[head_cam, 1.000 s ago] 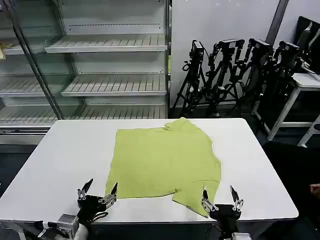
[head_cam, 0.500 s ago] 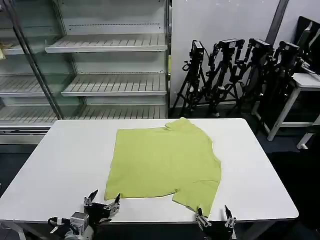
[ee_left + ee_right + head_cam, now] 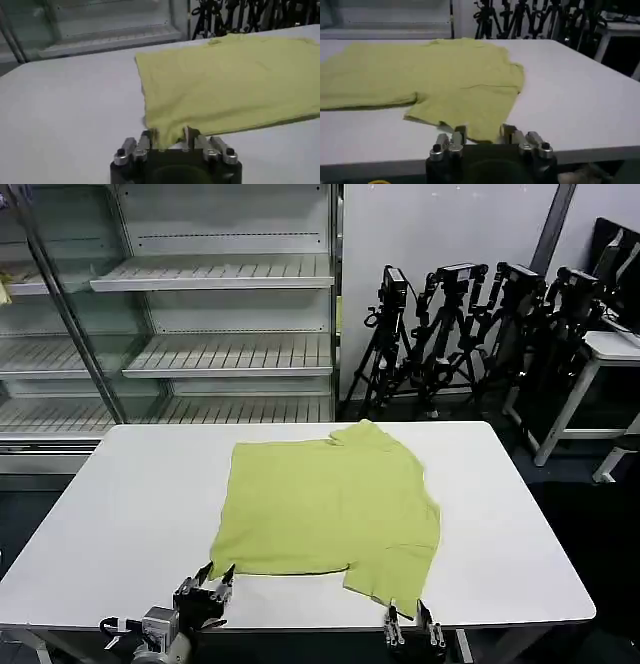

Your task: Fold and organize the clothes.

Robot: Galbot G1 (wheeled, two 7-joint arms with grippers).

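1. T-shirt (image 3: 330,509) lies flat mid-desk (image 3: 130,514), hem toward the left.
2. Left hand (image 3: 169,139) pinches the near-left hem corner; thin bite may slip.
3. Right hand (image 3: 482,134) spread around the sleeve edge; uneven lift may skew the fold.

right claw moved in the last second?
Yes. In the head view the right claw has dropped toward the table's near edge and shifted slightly left, now at the shirt's near corner.
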